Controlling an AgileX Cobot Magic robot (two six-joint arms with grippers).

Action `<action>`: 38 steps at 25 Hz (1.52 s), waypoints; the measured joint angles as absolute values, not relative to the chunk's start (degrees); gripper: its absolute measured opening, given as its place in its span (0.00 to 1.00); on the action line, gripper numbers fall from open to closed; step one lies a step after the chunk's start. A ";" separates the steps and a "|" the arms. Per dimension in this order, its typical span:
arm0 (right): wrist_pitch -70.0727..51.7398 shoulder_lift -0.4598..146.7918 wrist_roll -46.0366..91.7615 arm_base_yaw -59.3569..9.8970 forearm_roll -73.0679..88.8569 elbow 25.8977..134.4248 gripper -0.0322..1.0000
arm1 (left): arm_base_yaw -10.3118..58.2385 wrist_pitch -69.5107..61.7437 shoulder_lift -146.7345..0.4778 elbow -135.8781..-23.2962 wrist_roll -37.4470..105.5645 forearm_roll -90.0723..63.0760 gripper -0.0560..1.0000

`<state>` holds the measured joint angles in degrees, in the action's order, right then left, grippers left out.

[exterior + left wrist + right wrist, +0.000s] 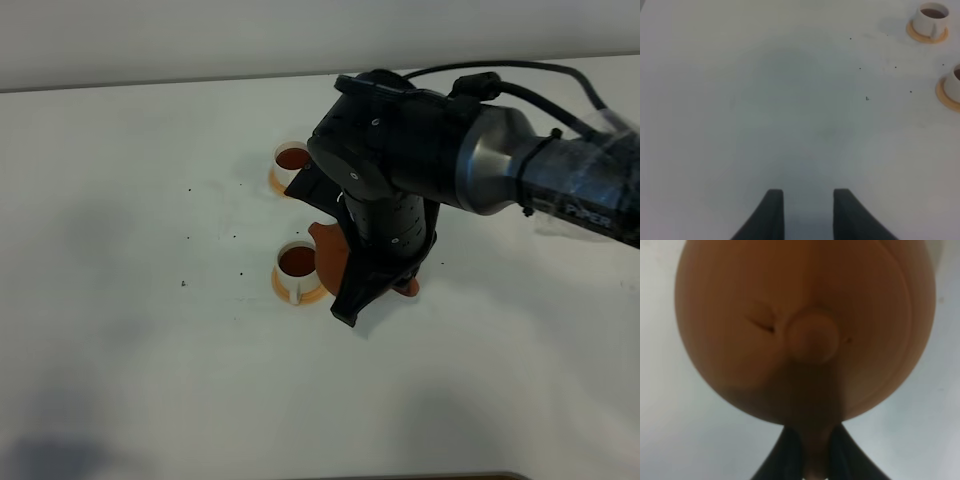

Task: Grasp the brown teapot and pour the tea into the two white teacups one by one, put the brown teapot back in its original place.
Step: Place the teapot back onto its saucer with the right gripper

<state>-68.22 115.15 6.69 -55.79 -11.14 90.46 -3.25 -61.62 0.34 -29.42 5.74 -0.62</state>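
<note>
right jaws [810, 460] pinch teapot [805, 330] handle, its axis running 12 o'clock from them; both cups [297, 262] full. left jaws [807, 212] part open, empty, far.

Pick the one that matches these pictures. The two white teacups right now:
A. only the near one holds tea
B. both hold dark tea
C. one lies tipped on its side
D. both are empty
B: in the high view both the far teacup and the near teacup stand upright on orange saucers with dark reddish-brown liquid inside.

Teapot [328, 256] just right of near teacup [296, 264], far teacup [291, 157] behind.
</note>
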 joint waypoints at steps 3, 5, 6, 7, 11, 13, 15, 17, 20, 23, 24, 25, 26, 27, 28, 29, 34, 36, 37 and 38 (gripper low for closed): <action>-67.10 116.49 6.69 -55.42 -11.14 90.46 0.12 | -3.25 -61.62 0.34 -29.42 5.74 -0.62 0.29; -66.22 116.60 6.69 -55.30 -10.94 90.46 0.12 | -3.25 -61.62 0.34 -29.42 5.74 -0.62 0.29; -66.15 116.60 6.69 -55.10 -10.86 90.46 0.12 | -3.25 -61.62 0.34 -29.42 5.74 -0.62 0.29; -66.29 116.60 6.69 -55.10 -10.99 90.46 0.12 | -3.25 -61.62 0.34 -29.42 5.74 -0.62 0.29; -67.21 115.60 6.69 -55.05 -12.12 90.46 0.12 | -3.25 -61.62 0.34 -29.42 5.74 -0.62 0.29; -66.54 114.06 6.69 -54.49 -12.59 90.46 0.12 | -3.25 -61.62 0.34 -29.42 5.79 -0.62 0.29; -65.09 112.86 6.26 -53.24 -12.52 90.46 0.12 | -3.25 -61.62 0.34 -29.42 5.79 -0.62 0.29; -63.74 112.50 5.19 -51.25 -11.70 90.46 0.12 | -3.25 -61.62 0.34 -29.42 5.79 -0.62 0.29; -62.46 112.69 3.95 -48.11 -9.59 90.46 0.12 | -3.25 -61.62 0.34 -29.42 5.79 -0.62 0.29; -61.12 113.06 2.95 -45.73 -7.78 90.46 0.12 | -3.25 -61.62 0.34 -29.42 5.79 -0.62 0.29; -60.83 113.47 2.77 -45.21 -7.46 90.46 0.12 | -3.25 -61.62 0.34 -29.42 5.79 -0.62 0.29; -60.55 114.15 2.75 -44.80 -7.15 90.46 0.12 | -3.25 -61.62 0.34 -29.42 5.79 -0.62 0.29; -60.21 114.80 2.68 -44.60 -7.06 90.46 0.12 | -3.25 -61.62 0.34 -29.42 5.79 -0.62 0.29; -59.64 115.62 2.66 -44.39 -6.94 90.46 0.12 | -3.25 -61.62 0.34 -29.42 5.79 -0.62 0.29; -58.93 116.40 2.66 -44.24 -6.87 90.46 0.12 | -3.25 -61.62 0.34 -29.42 5.79 -0.62 0.29; -58.31 116.99 2.61 -44.24 -6.87 90.46 0.12 | -3.25 -61.62 0.34 -29.42 5.79 -0.62 0.29; -56.66 120.04 2.48 -44.24 -6.75 90.46 0.12 | -3.25 -61.62 0.34 -29.42 5.79 -0.62 0.29; -56.53 120.78 2.19 -44.24 -6.75 90.46 0.12 | -3.25 -61.62 0.34 -29.42 5.79 -0.62 0.29; -56.41 121.15 2.11 -44.24 -6.68 90.46 0.12 | -3.25 -61.62 0.34 -29.42 5.79 -0.62 0.29; -56.36 121.34 1.99 -44.24 -6.45 90.46 0.12 | -3.25 -61.62 0.34 -29.42 5.79 -0.62 0.29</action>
